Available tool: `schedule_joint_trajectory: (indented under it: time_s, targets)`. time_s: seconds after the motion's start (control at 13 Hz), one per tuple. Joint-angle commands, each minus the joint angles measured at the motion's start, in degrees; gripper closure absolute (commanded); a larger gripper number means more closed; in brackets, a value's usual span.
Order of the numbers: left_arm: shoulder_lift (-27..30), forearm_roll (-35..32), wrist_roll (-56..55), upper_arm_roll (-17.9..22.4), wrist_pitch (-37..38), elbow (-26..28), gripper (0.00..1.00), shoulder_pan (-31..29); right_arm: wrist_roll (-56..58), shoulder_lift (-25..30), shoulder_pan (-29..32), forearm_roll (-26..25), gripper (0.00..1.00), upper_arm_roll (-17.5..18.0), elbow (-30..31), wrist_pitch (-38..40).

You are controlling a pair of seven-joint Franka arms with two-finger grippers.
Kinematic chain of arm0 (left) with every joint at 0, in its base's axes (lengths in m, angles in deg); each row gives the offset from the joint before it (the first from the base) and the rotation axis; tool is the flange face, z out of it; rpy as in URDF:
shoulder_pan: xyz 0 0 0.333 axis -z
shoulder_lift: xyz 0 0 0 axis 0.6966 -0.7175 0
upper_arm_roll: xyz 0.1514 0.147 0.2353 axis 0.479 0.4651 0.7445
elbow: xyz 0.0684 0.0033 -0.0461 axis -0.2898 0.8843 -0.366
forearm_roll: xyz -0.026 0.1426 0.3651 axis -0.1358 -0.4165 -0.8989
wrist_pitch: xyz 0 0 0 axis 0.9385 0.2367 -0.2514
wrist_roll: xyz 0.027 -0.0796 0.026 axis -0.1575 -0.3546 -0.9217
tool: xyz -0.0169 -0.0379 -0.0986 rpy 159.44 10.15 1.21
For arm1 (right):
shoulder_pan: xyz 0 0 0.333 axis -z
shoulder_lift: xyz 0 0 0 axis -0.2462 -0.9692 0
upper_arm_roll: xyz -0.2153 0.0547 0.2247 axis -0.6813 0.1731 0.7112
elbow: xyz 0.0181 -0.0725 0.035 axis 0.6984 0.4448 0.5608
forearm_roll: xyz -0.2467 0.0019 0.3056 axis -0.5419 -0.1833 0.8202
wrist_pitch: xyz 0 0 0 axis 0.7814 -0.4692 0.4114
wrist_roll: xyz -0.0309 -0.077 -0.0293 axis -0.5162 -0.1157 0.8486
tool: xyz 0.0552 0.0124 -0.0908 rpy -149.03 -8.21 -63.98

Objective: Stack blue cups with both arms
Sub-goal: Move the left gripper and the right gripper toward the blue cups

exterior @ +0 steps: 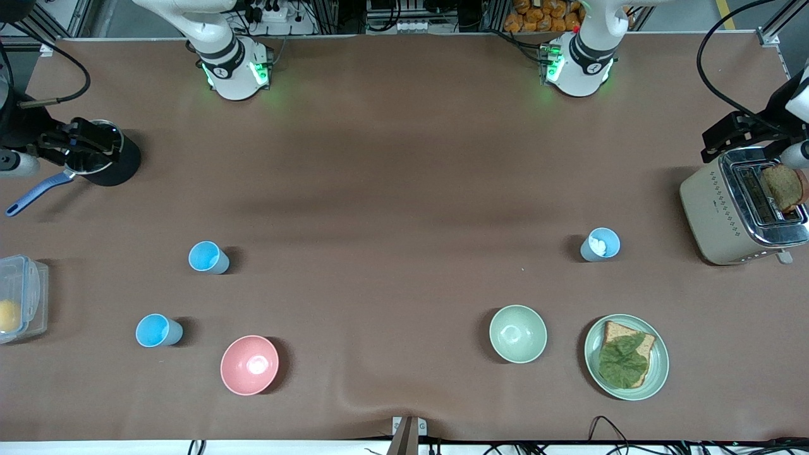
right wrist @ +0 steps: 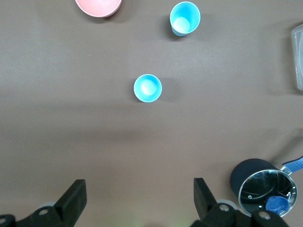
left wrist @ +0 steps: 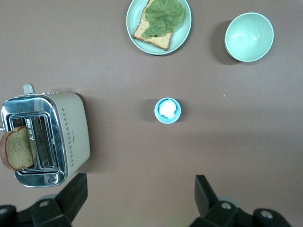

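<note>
Two bright sky-blue cups point(exterior: 207, 257) point(exterior: 158, 330) stand upright and apart toward the right arm's end of the table; they also show in the right wrist view point(right wrist: 147, 88) point(right wrist: 185, 18). A paler grey-blue cup point(exterior: 600, 244) with a whitish inside stands toward the left arm's end and also shows in the left wrist view point(left wrist: 167, 110). My left gripper point(exterior: 733, 133) point(left wrist: 141, 178) is open and empty, high over bare table between this cup and the toaster. My right gripper point(exterior: 88, 142) point(right wrist: 139, 182) is open and empty, high over bare table beside the black pot.
A pink bowl point(exterior: 249, 364) and a pale green bowl point(exterior: 517, 333) sit near the front edge. A green plate point(exterior: 660, 363) holds bread with lettuce. A toaster point(exterior: 727, 215) holds a bread slice. A black pot point(exterior: 117, 167) and a clear box point(exterior: 22, 297) stand at the right arm's end.
</note>
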Motion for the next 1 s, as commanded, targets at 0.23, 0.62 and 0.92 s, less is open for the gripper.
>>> schedule_joint_trajectory:
  time_s: [0.23,0.62,0.92]
  targets:
    - [-2.30,1.26,1.44,0.34,0.64,-0.88,0.00,0.11,-0.76,-0.06,-0.49,0.69,0.00,-0.92,-1.00,1.17]
    - [-5.55,1.43,1.70,0.08,-3.83,2.08,0.00,0.11,0.11,-1.72,-0.49,0.95,0.00,-0.66,-1.36,0.04]
    - [-3.71,1.26,1.70,0.25,-22.26,17.89,0.00,-0.24,1.78,-5.76,-0.23,1.39,0.00,-0.57,-1.97,-1.38]
